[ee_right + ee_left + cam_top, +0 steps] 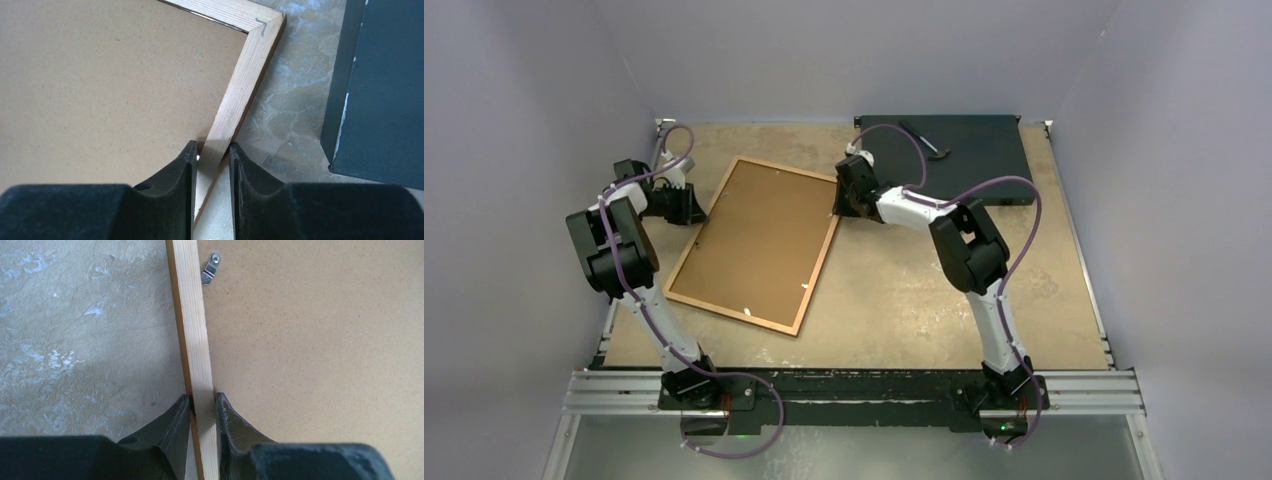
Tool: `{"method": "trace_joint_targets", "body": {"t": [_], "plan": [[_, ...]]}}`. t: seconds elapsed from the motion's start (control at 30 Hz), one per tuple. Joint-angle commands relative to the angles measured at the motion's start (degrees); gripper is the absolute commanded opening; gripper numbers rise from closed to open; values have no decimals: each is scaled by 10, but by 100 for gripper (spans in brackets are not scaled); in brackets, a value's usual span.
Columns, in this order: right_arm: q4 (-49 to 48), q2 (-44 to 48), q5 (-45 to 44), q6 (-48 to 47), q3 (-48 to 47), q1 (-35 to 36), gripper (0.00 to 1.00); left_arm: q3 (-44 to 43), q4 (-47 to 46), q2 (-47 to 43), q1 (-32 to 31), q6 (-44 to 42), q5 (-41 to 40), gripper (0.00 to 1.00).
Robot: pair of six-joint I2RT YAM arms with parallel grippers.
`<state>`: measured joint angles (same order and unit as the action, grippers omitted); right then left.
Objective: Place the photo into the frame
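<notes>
Overhead, 1 wooden frame (820, 270) lies flat on the table (904, 300), back side up and turned at a slant, w/ 1 brown hardboard backing sheet (749, 240) filling its opening. Also counted: 2 robot arms and 1 black flat box (969, 160) at the far right of the table, near the frame's far right corner but apart from it. 1 small metal clip (210, 269) shows on the backing in the left wrist view, right next to the rail.

Left tool (202, 402): fingers nearly together, clamped across the frame's left rail, 1 finger on the outer side and 1 on the backing side, both touching wood. Right tool (212, 150): same narrow grip, pinching the right rail just short of the far right corner.

Left arm: elbow raised over the table's left edge, wrist reaching rightward to the rail. Right arm: elbow raised mid-table, forearm stretched left & away toward that corner.
</notes>
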<state>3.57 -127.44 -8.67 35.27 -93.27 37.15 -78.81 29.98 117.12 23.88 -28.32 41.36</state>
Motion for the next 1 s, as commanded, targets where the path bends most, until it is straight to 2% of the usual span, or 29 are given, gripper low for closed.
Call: {"method": "trace_joint_targets", "body": {"t": [0.0,0.07,0.13,0.27,0.37,0.43,0.57,0.6,0.63,0.7,0.8,0.87,0.97], "plan": [[-25,6,91,-62,11,9,20,15,58,25,-1,-27,-34,15],[-32,20,104,-81,21,6,25,14,56,29,-1,-27,-33,14],[-33,35,105,-98,30,3,39,14,55,31,-1,-27,-34,14],[-18,43,114,-108,25,-9,59,15,57,26,-1,-27,-35,14],[-14,61,117,-117,33,-13,67,5,73,13,-1,-33,-34,14],[-26,90,138,-147,48,-13,70,-7,90,2,-1,-41,-34,18],[-6,130,206,-281,56,-7,84,-41,130,-13,-1,-49,-33,28],[17,136,221,-320,56,-1,95,-49,140,-15,-1,-50,-32,31],[37,146,216,-359,63,10,98,-57,149,-17,0,-49,-32,34],[40,184,193,-472,106,48,99,-73,169,-23,-1,-52,-34,39],[27,224,108,-631,175,132,99,-86,190,-45,-1,-56,-46,45],[53,210,69,-682,179,169,99,-90,201,-62,-1,-58,-58,48],[58,201,72,-715,183,196,99,-94,218,-92,7,-62,-58,53]]}}
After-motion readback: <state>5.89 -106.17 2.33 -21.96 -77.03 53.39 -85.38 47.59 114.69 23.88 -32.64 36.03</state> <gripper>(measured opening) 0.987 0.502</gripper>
